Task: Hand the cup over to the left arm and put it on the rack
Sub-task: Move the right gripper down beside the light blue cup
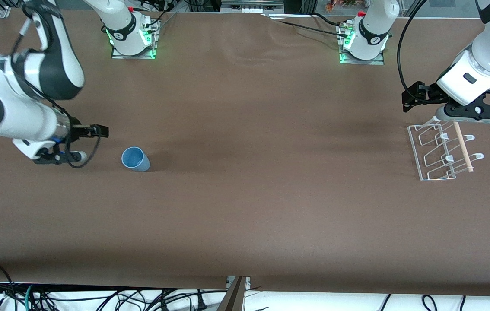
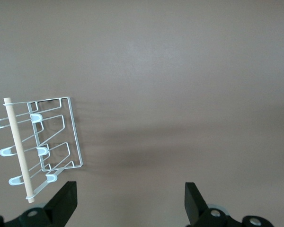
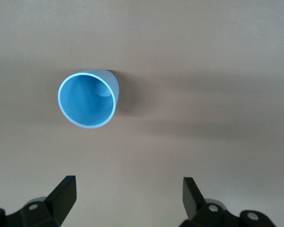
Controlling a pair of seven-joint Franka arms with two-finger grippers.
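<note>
The light-blue cup (image 1: 135,159) stands upright, mouth up, on the brown table toward the right arm's end. It also shows in the right wrist view (image 3: 87,99). My right gripper (image 1: 57,157) hangs open and empty over the table beside the cup, apart from it; its fingers (image 3: 66,189) are spread wide. The white wire rack (image 1: 443,151) with its pale wooden dowel (image 1: 463,147) lies toward the left arm's end. My left gripper (image 1: 472,113) hangs open and empty over the rack's edge. In the left wrist view, the rack (image 2: 61,137) lies to one side of the gripper (image 2: 130,191).
The two arm bases (image 1: 132,39) (image 1: 364,43) stand at the table's edge farthest from the front camera. Loose cables (image 1: 98,298) hang below the table's near edge. A black cable (image 1: 400,56) loops beside the left arm.
</note>
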